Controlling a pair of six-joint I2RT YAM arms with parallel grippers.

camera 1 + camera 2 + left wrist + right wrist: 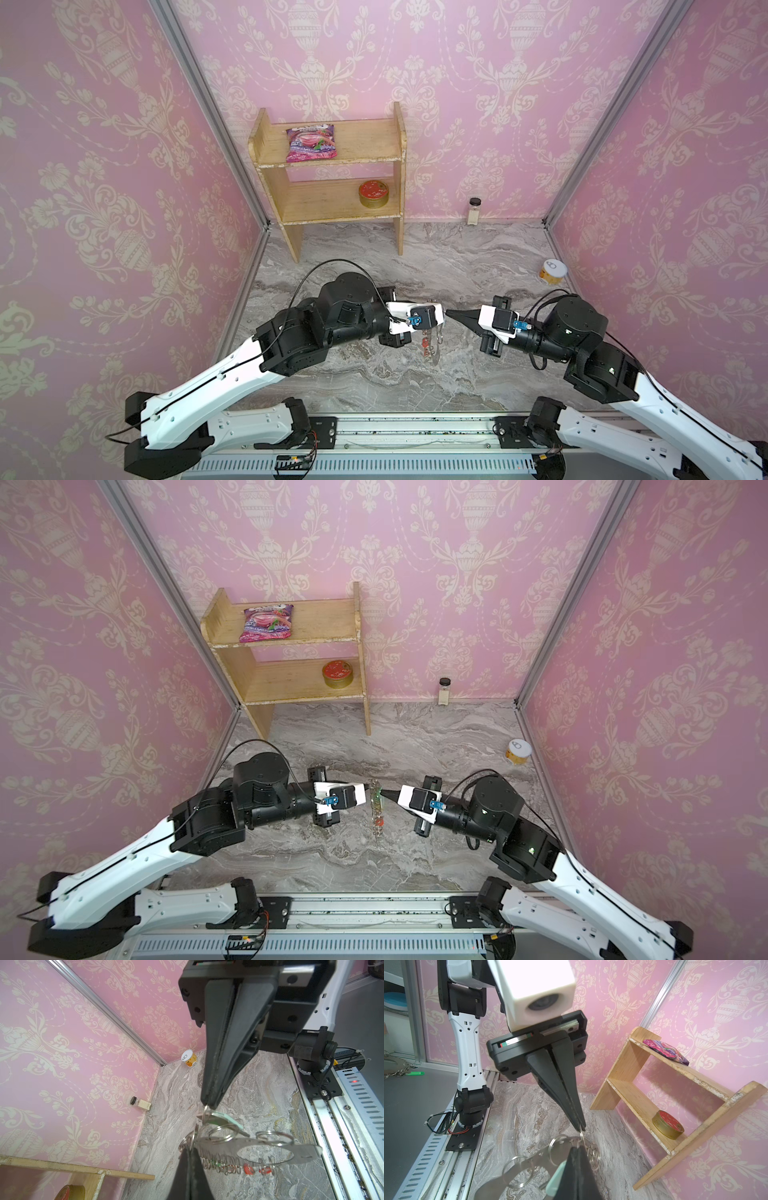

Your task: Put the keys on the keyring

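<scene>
The keyring, a flat grey metal hoop with small silver loops and red tags along its rim, hangs above the marble floor between my two grippers. In both top views it shows edge-on. My left gripper is shut on a small loop at the hoop's rim. My right gripper faces it tip to tip and is shut on the thin ring of the keys. Their pale mint-green tag lies against the hoop, beside the right fingers. The key blades are mostly hidden.
A wooden shelf stands at the back left, with a pink snack bag on top and a round red-lidded tin below. A small jar stands by the back wall. A yellow can sits by the right wall.
</scene>
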